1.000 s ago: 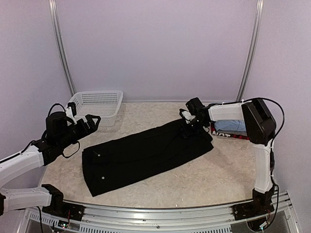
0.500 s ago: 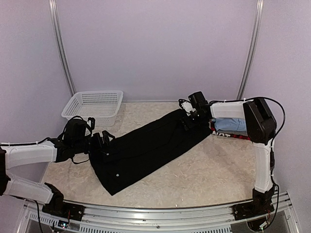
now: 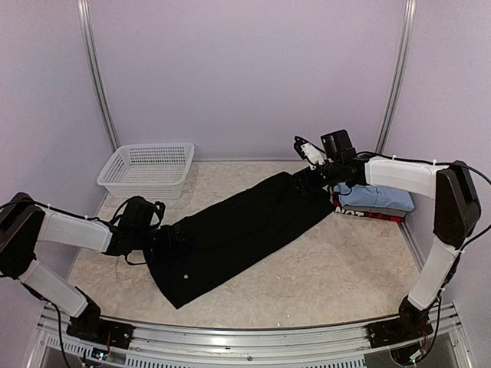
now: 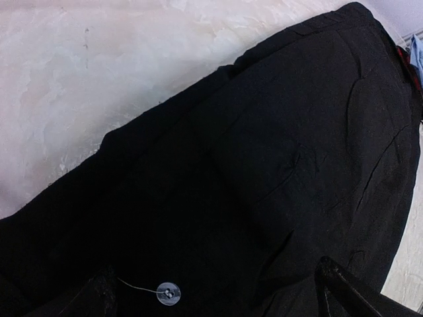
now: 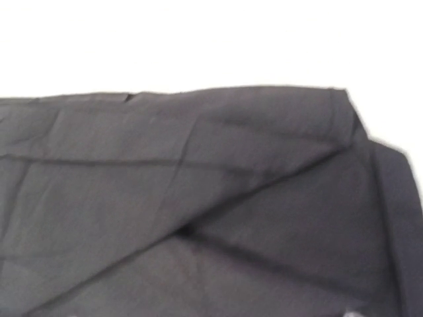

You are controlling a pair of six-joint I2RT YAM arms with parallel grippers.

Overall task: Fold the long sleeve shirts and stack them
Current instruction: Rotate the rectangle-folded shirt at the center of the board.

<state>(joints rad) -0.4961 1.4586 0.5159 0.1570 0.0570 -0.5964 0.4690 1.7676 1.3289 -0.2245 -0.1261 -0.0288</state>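
Folding black shirt, a strip lying diagonally on bench. Left tool wide open, empty, at near end; right tool above far end, opening unclear. Next, likely: pinch near end, fold over.

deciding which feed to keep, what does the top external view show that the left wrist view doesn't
Only top external: the white mesh basket at far left, and the black shirt nearly end to end. Only left wrist: a loose thread trailing from a pale button. Both: that shirt, the marbled table, and the light blue shirt, just a sliver at the wrist.
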